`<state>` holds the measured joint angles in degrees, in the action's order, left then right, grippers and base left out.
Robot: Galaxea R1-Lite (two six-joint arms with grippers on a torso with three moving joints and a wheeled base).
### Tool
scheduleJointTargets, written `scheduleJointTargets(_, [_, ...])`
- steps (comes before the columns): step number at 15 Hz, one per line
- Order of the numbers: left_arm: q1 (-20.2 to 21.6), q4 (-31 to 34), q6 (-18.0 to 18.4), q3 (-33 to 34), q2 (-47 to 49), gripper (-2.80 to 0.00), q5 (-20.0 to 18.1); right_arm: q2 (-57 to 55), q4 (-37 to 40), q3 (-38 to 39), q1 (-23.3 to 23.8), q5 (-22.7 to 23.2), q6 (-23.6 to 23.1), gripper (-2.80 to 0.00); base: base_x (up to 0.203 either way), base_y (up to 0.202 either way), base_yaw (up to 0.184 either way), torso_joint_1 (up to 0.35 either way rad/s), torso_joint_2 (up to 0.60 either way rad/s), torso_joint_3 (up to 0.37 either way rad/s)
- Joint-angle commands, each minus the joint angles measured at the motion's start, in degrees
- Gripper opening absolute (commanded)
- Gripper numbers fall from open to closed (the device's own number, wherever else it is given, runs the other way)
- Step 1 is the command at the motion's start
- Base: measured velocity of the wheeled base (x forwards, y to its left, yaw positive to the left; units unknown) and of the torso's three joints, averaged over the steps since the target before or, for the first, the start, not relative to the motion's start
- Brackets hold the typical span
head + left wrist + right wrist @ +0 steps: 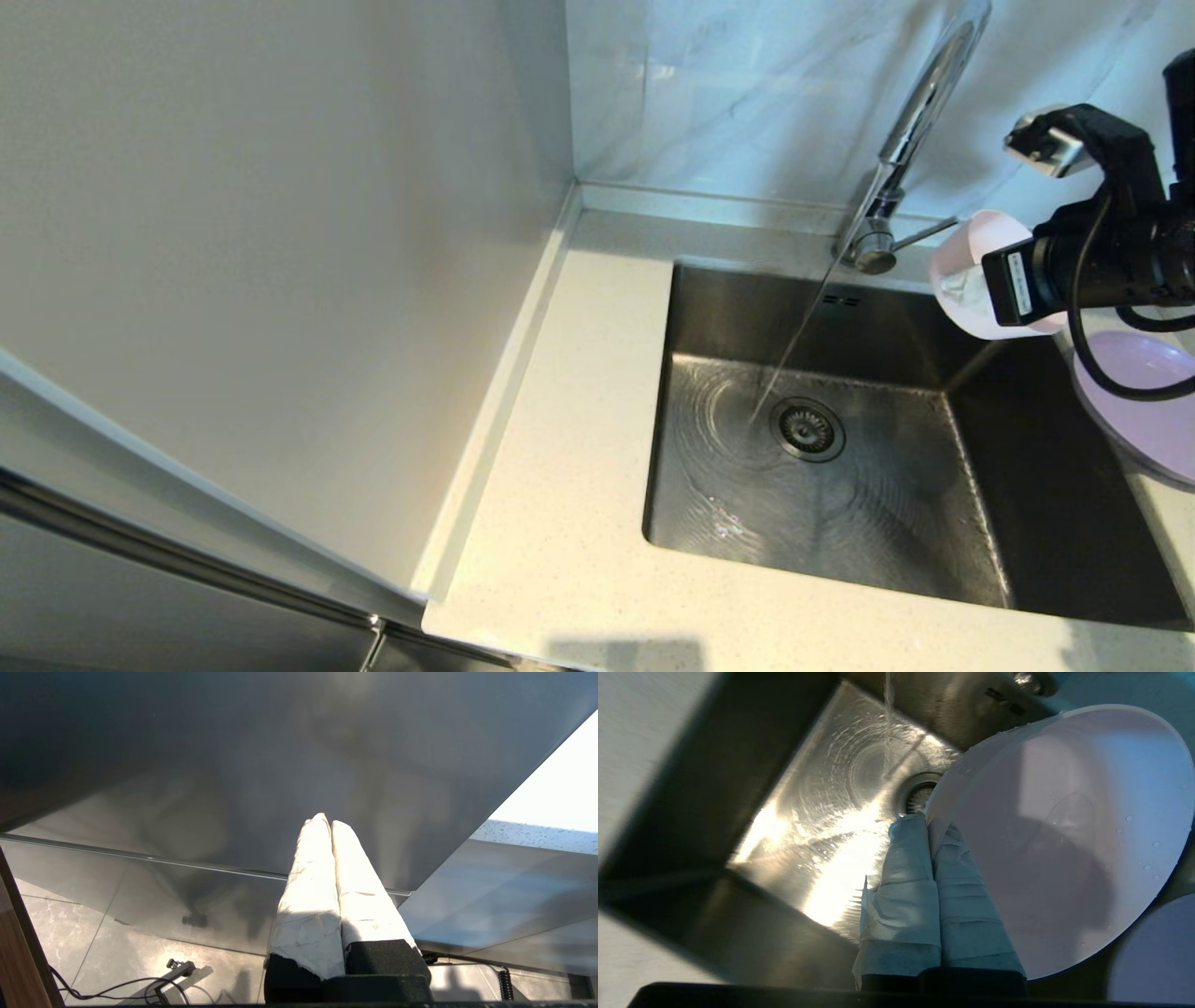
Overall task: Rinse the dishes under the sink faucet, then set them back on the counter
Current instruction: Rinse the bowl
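a plain white panel (280,261) stands left of the worktop, grey-veined marble wall tiles (728,93) behind; black cables (117,987) lie on a tiled floor (56,924).

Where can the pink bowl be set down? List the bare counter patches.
The counter left of the sink lies bare to the side wall; the front strip is bare too. Right of the sink it is crowded: the plate sits beside the right pincer holding the bowl.
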<state>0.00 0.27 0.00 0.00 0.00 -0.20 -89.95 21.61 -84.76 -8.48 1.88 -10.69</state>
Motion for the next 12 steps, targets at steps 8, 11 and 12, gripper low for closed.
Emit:
scheduleJointTargets(8, [0.00,0.00,0.00,0.00,0.00,-2.80,0.02,-1.63,6.06,-4.04,7.14,22.40,57.12,-2.80,0.000,0.000,0.000,0.000,0.00,0.000])
scheduleJointTargets(11, [0.00,0.00,0.00,0.00,0.00,-2.80,-0.07,-3.76,-1.32,-3.17,12.32,42.06,82.90,-2.80,0.000,0.000,0.000,0.000,0.00,0.000])
scheduleJointTargets(12, [0.00,0.00,0.00,0.00,0.00,-2.80,0.02,-4.61,-8.30,-2.11,13.18,45.30,92.10,-2.80,0.000,0.000,0.000,0.000,0.00,0.000])
